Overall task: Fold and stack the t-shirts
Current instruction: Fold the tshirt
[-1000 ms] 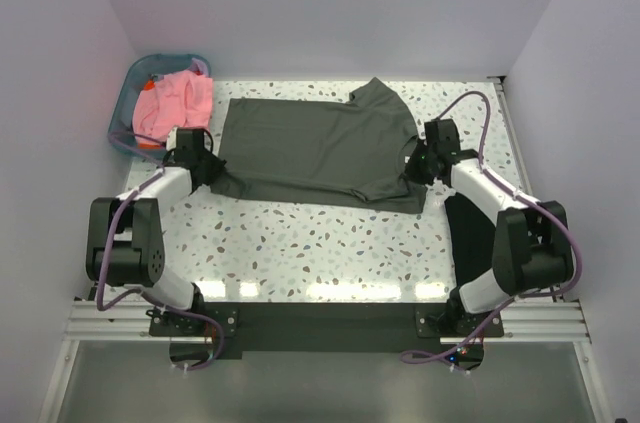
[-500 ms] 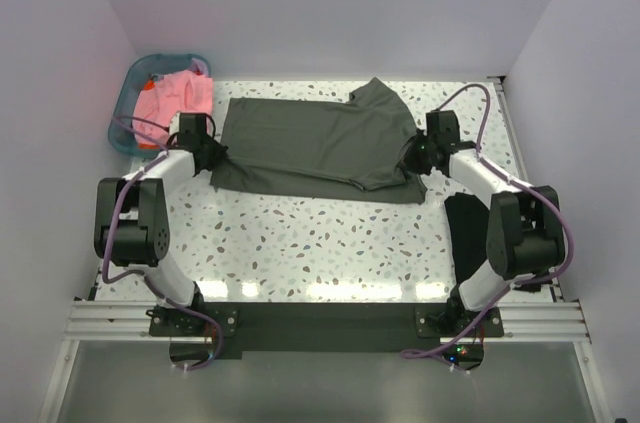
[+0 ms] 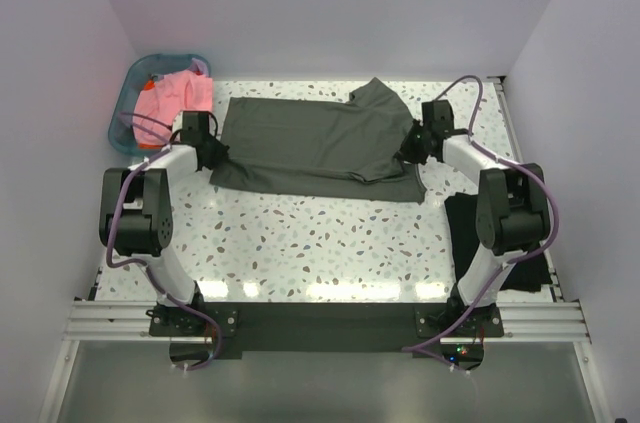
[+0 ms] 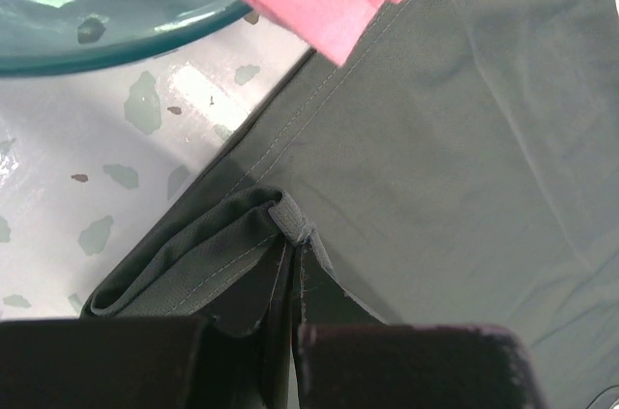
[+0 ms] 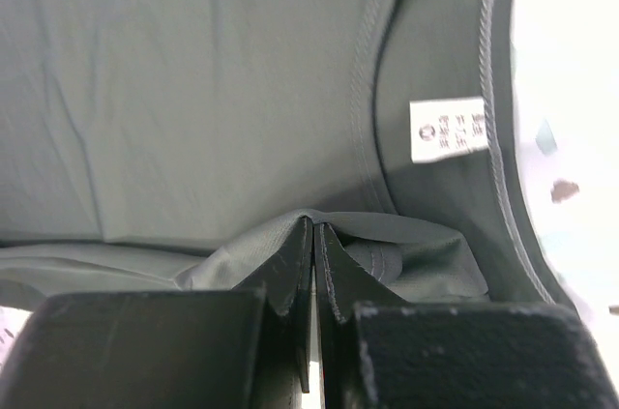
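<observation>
Both grippers are shut down to a thin pinch on the olive-grey t-shirt (image 3: 320, 148), nothing else held. Shirt lies spread on the table (image 3: 330, 243), starting just beside the teal basket (image 3: 165, 56) and running straight away from it; that run is its long axis, hem end at the basket, collar end opposite. Left gripper (image 3: 216, 154) has a bunched fold of the hem corner at the basket end (its wrist view shows the stitched edge doubled over right at the closed tips, with the basket rim and the pink t-shirt (image 3: 175, 98) hanging out of it just beyond). Right gripper (image 3: 408, 149) has a fold of cloth by the neck at the end farthest from the basket; the white label (image 5: 447, 129) sits just past its tips, inside the collar. So we hold one end each with the axis strung between us; neither arm is nearer overall, left owns the basket end, right the other. We read this as a lengthwise fold: the next move turns on carrying both pinches across the axis, in step, toward the long edge that lines up with the basket, so the crease comes out parallel to the axis. If one end leads, we expect a skewed crease. The black t-shirt (image 3: 462, 243) lies well away from the basket, past the collar end, so we judge it out of the path.
</observation>
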